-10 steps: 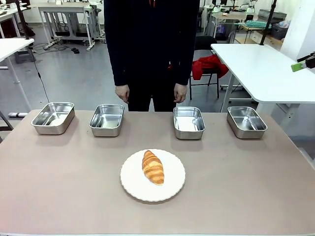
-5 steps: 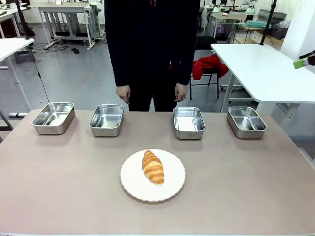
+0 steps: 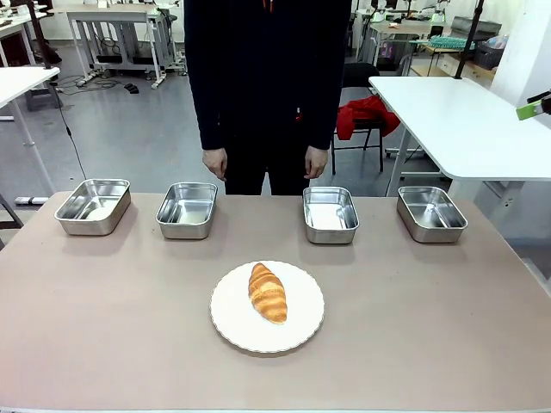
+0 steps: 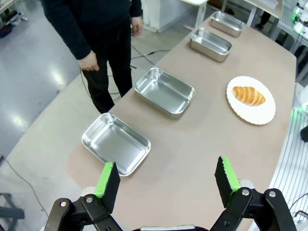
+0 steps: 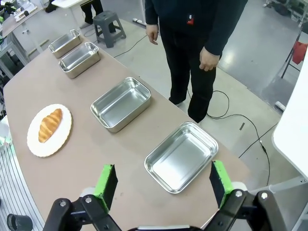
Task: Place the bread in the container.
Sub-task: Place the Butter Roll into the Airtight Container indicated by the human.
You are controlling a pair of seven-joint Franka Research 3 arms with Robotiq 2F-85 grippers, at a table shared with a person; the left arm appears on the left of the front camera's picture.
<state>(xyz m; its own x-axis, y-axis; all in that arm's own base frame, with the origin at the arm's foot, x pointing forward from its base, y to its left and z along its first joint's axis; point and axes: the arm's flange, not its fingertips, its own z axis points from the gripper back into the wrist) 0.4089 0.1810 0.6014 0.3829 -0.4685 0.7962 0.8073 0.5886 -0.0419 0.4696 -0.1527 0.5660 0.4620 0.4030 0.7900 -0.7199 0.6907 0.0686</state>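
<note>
Currently | croissant (image 3: pixel 268 292) is seen on white plate (image 3: pixel 231 323), lower centre of front view | judged light, soft, flaky: best pinched gently across its middle | left gripper (image 4: pixel 166 163) and right gripper (image 5: pixel 163 166) are held spread wide, empty.

Right gripper (image 5: pixel 162 185) high over tan table (image 5: pixel 96 159), jaws spread wide, nothing between. 4 steel pans in a row: nearest pan (image 5: pixel 181 156), next pan (image 5: pixel 121 103), 2 far pans (image 5: pixel 72 50) close together. Bread (image 5: pixel 50 124) on white plate (image 5: pixel 38 147). Person (image 5: pixel 192 29) stands alongside, hands hanging.

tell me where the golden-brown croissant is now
The golden-brown ridged croissant lies on the round white plate mid-table in the front view, nearer the robot than the shiny steel pans.
</note>
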